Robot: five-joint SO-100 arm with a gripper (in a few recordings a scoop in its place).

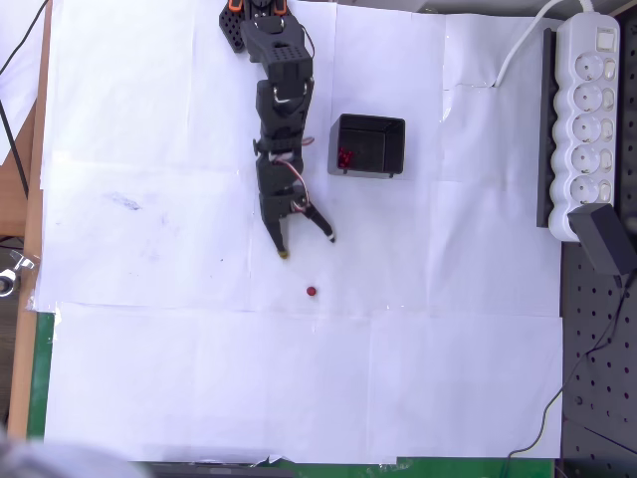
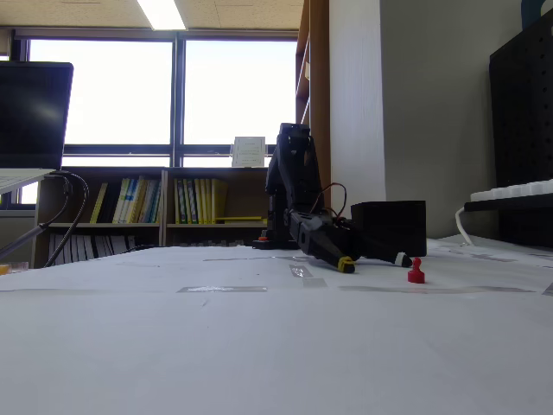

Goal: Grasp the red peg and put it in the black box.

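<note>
Holding red pieces, black box (image 1: 383, 130), red peg (image 1: 312, 292) outside

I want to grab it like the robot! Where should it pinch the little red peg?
Probably around the narrow stem under its round head, coming in low from the robot's side: the red peg stands upright, alone on the white paper, and the open gripper is close.

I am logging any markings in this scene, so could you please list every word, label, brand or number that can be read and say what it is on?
No text can be read in either view.
Book spines on the shelves in the fixed view: too small and blurred to read.
White sheet propped on the shelf top: print blurred.
Black box, red peg, pincer, power strip: no markings seen.
</note>
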